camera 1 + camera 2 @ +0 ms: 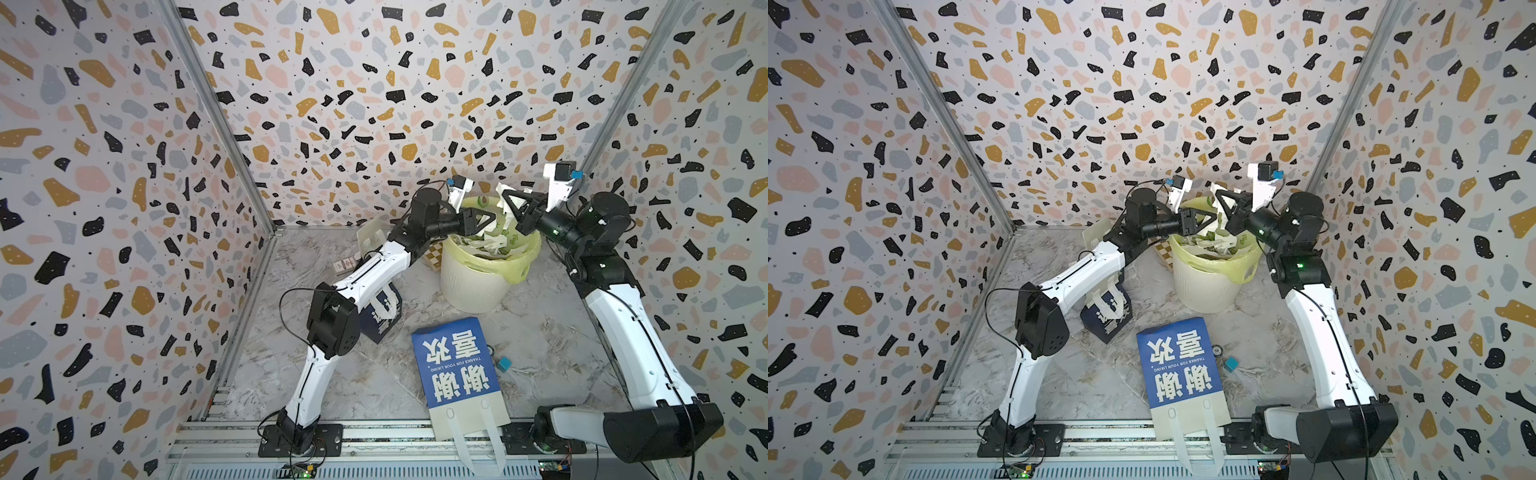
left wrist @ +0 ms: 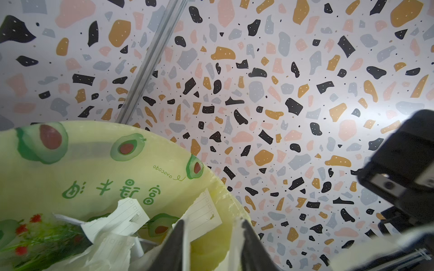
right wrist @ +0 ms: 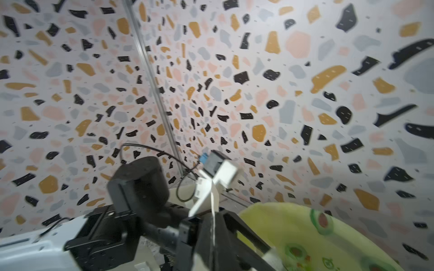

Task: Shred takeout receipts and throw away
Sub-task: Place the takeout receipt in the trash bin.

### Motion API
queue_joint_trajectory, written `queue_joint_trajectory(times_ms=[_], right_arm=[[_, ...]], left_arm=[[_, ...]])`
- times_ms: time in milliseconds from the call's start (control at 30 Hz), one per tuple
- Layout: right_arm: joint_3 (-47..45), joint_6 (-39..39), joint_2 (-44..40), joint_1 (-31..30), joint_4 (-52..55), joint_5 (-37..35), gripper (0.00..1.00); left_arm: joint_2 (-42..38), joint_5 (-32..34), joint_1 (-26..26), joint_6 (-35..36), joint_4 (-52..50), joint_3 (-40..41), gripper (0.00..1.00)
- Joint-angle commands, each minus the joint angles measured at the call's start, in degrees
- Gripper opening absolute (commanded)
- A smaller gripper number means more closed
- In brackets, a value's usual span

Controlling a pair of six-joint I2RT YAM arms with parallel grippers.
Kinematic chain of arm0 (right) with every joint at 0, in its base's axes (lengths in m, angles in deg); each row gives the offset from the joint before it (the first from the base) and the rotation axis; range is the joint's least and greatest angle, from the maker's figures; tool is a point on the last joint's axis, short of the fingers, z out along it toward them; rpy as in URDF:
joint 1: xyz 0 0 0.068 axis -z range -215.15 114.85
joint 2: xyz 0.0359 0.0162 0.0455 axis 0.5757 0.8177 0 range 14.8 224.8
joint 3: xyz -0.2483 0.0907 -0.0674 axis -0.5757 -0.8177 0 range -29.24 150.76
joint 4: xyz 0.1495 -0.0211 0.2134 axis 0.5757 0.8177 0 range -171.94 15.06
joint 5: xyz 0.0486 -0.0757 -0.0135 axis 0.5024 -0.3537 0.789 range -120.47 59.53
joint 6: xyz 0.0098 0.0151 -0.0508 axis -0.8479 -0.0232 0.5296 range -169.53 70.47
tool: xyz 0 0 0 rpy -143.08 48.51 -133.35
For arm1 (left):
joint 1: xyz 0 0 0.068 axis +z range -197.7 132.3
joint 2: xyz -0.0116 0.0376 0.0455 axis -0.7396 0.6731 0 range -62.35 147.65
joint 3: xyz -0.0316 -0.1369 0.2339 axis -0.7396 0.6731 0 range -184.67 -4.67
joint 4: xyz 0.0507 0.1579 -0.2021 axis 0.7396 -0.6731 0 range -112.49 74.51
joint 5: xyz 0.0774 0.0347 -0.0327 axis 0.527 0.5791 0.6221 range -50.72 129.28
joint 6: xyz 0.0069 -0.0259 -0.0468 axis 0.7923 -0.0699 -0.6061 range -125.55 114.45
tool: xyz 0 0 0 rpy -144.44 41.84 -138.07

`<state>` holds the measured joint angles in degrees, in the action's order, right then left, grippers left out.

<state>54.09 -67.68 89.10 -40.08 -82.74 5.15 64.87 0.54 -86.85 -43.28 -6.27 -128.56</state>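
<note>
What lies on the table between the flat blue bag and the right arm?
A small teal block and, nearer the bag, a tiny dark round item; otherwise bare marble. Both top views show it.

Both arms are up and bent at the elbows, meeting right of centre in both top views. The white-and-black left arm (image 1: 365, 270) stretches rightward, and its black left gripper (image 1: 492, 220) has its jaws apart. The right arm (image 1: 623, 328) leans leftward with the black right gripper (image 1: 507, 195) clamped tight. The two tips are nearly facing each other.
</note>
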Motion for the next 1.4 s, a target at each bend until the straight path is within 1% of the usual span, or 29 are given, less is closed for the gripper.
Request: queue_joint_trajectory(times_ms=[0, 33, 67, 100, 133, 167, 267, 400, 500, 633, 767, 867, 967, 1067, 1133, 1300, 1367], right_arm=[[3.2, -1.0, 0.9, 1.6, 11.0, -6.6, 0.00], [3.6, -0.8, 1.3, 1.9, 13.3, -7.5, 0.01], [4.0, -0.7, 1.9, 2.4, 15.4, -7.9, 0.05], [4.5, -0.6, 2.5, 2.7, 17.3, -8.5, 0.12], [5.1, -0.3, 3.3, 2.8, 19.2, -9.0, 0.21], [5.6, 0.4, 4.0, 2.9, 20.7, -8.9, 0.29], [6.1, 0.9, 4.8, 2.8, 21.0, -4.4, 0.48], [3.5, 3.2, 2.9, 3.4, 17.6, 1.2, 0.61], [1.1, 2.4, 1.4, 6.1, 14.5, 7.5, 0.63], [-0.4, 1.1, 1.2, 5.8, 10.8, 13.9, 0.64], [0.4, 1.8, 2.6, 3.6, 11.5, 14.0, 0.64], [1.8, 2.7, 5.1, 2.8, 14.4, 11.3, 0.64], [2.3, 1.3, 7.6, 2.6, 13.6, 10.3, 0.62], [3.6, 0.8, 9.5, 1.5, 12.9, 9.7, 0.62], [4.7, 0.8, 10.7, 0.7, 13.2, 9.0, 0.62], [5.8, -0.7, 13.2, -0.3, 10.8, 10.3, 0.63], [5.9, -1.0, 13.8, -0.6, 10.0, 10.8, 0.59]], left_arm=[[-1.1, 0.6, -0.1, 0.8, 4.8, 0.3, 0.68], [-1.2, 0.8, -0.1, 0.8, 4.9, 0.2, 0.74], [-1.3, 0.8, -0.1, 0.9, 4.7, 0.0, 0.82], [-1.3, 1.0, -0.1, 1.2, 4.3, -0.2, 0.87], [-1.4, 1.3, -0.1, 1.9, 3.6, -0.4, 0.89], [-1.7, 1.8, -0.1, 2.5, 2.8, -0.7, 0.90], [-1.7, 2.5, 0.0, 1.5, 3.3, -0.5, 0.90], [-1.7, 2.9, 0.6, -4.5, 7.1, -0.4, 0.87], [-1.6, 2.7, 1.1, -7.7, 9.1, -0.8, 0.78], [-1.8, 2.8, 1.2, -8.7, 9.1, -0.9, 0.72], [-1.7, 3.1, 1.2, -9.1, 8.7, -0.8, 0.64], [-1.6, 2.9, 1.2, -11.3, 10.7, -0.8, 0.63], [-1.9, 2.6, 1.2, -14.5, 13.6, -0.4, 0.65], [-2.1, 2.3, 1.2, -16.3, 15.3, -0.3, 0.66], [-2.2, 2.0, 1.2, -16.7, 15.4, -0.4, 0.66], [-2.4, 1.3, 1.1, -16.9, 15.5, 0.3, 0.67], [-2.3, 1.4, 1.1, -16.9, 15.6, 0.4, 0.67]])
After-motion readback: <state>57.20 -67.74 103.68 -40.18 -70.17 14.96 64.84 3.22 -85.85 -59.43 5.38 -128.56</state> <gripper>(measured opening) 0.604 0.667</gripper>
